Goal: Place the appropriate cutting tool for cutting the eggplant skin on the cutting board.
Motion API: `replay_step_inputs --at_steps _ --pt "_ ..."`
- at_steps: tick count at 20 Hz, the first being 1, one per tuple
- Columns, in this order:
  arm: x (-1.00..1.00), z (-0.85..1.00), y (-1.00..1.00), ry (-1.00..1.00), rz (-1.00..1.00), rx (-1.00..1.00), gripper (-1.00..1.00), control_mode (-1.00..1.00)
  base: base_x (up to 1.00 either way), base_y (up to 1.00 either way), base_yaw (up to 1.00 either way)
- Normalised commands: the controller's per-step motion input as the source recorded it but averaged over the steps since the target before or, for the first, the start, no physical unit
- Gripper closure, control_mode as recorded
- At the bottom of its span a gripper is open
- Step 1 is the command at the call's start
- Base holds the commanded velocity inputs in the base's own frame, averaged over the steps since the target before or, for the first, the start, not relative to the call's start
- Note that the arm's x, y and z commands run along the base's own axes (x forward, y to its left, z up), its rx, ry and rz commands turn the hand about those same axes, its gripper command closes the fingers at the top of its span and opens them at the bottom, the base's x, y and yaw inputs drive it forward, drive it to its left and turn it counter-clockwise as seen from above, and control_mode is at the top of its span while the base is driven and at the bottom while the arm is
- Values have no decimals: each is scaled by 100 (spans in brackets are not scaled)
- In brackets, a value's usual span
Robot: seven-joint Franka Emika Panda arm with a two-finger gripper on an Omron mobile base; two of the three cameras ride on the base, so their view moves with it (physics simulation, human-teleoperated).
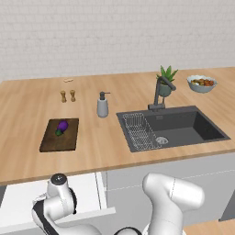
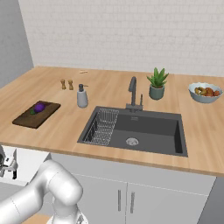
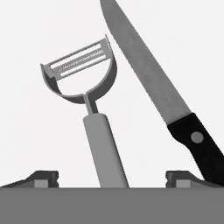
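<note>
Inside the white drawer, the end effector is open, its tips either side of the peeler. It should squeeze the handle, avoiding the knife beside it.

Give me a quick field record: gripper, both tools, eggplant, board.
gripper: open, fingertips either side of the peeler handle, not closed on it
peeler: lying flat in the white drawer, head away from the hand
knife: beside the peeler, black handle
eggplant: on the cutting board
cutting board: on the counter, left of the sink
</note>
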Motion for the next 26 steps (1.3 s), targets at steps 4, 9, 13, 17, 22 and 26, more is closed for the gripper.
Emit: replay_step_inputs --at_steps 4,9,13,17,22,26 --pt "0 0 0 0 0 0 100 -100 0 0 0" --pt "0 0 0 0 0 0 100 -100 0 0 0" --pt "0 0 0 0 0 0 100 -100 0 0 0" --pt "0 1 0 1 0 0 100 -100 0 0 0" --pt "-12 61 -15 4 0 3 100 -100 0 0 0" --pt "-11 66 -22 2 0 3 100 -100 0 0 0"
